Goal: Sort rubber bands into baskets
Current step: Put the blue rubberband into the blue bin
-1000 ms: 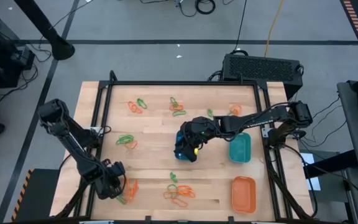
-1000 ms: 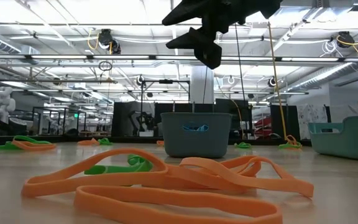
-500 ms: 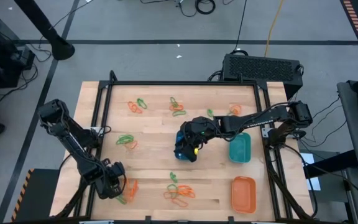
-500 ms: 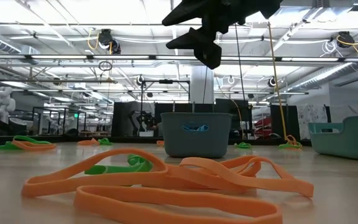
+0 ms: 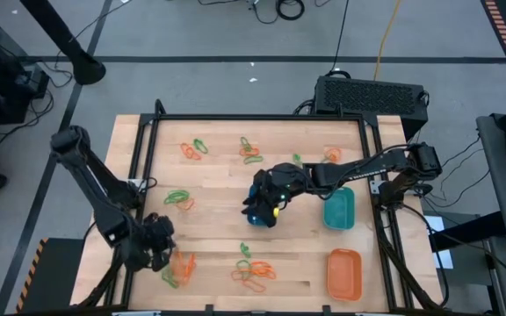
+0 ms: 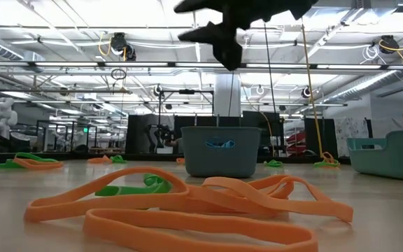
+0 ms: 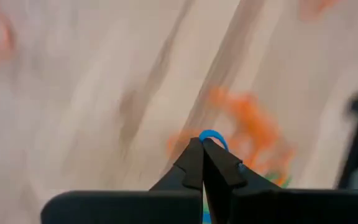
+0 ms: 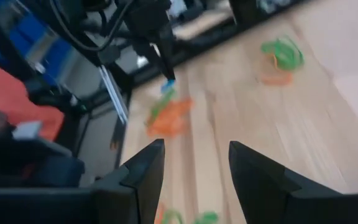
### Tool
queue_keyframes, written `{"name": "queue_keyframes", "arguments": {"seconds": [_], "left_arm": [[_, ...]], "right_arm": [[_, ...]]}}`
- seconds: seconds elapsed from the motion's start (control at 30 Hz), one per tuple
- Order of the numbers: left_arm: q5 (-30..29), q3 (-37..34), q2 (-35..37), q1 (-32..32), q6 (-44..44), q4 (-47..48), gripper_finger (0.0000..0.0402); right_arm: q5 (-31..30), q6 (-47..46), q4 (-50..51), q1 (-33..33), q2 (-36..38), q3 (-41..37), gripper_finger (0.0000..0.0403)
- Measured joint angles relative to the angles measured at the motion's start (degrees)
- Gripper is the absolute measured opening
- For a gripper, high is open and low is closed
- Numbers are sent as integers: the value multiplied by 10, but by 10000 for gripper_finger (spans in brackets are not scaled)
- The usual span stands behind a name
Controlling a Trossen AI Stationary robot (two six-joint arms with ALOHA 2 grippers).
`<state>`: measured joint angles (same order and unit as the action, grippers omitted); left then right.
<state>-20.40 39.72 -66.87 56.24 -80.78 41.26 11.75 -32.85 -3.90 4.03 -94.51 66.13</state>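
My left gripper [image 5: 159, 248] hangs over the near left corner of the table, shut on a blue rubber band [image 7: 212, 137]. Below it lies a pile of orange and green rubber bands [image 5: 179, 265]. My right gripper [image 5: 257, 204] stands open above the blue basket [image 5: 253, 218] at mid-table, with nothing between its fingers [image 8: 191, 168]. The teal basket [image 5: 339, 209] and the orange basket [image 5: 343, 272] rest on the table's right side. More rubber bands lie in clusters at the near middle [image 5: 253, 270], the left [image 5: 178, 199] and the far side [image 5: 249, 150]. My left gripper pinches the blue rubber band between its two fingertips, and a small loop of it [image 7: 214, 136] sticks out past the tips. The fingers slant downward. In the right wrist view the band [image 8: 168, 86] is lifted clear above the orange pile [image 8: 169, 118].
A dark metal frame [image 5: 148, 149] runs around the wooden table. A black box [image 5: 369, 94] sits beyond the far right corner. In the low view, orange bands [image 6: 187, 203] lie close in front, with the blue basket [image 6: 220, 150] behind them.
My left gripper has risen from the pile of bands at the near left corner, and its arm has swung up with it. The bands on the table and the baskets lie as before.
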Motion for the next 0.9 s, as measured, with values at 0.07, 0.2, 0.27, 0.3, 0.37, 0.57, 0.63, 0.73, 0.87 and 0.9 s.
{"name": "queue_keyframes", "arguments": {"seconds": [0.07,0.2,0.27,0.3,0.37,0.57,0.63,0.73,0.87,0.9], "left_arm": [[-52,3,30,-12,39,-4,1],[-141,16,79,-53,140,-6,1],[-162,23,97,-83,189,-5,1],[-168,26,105,-100,214,-7,1],[-173,30,115,-134,271,-23,1],[-175,30,117,-234,422,-125,0],[-175,30,117,-264,465,-158,0],[-166,30,117,-304,512,-205,0],[-110,30,117,-344,558,-256,0],[-99,30,117,-351,561,-264,0]], "right_arm": [[-10,-4,-31,0,-2,0,171],[-35,-3,-87,1,-9,0,171],[-44,-4,-126,1,-19,1,171],[-44,-5,-132,1,-21,1,171],[-46,-7,-144,1,-25,0,171],[-63,-75,-161,2,-44,0,171],[-63,-88,-167,2,-50,1,171],[-67,-104,-178,4,-60,0,171],[-90,-117,-179,7,-66,0,171],[-99,-117,-177,7,-66,0,171]]}}
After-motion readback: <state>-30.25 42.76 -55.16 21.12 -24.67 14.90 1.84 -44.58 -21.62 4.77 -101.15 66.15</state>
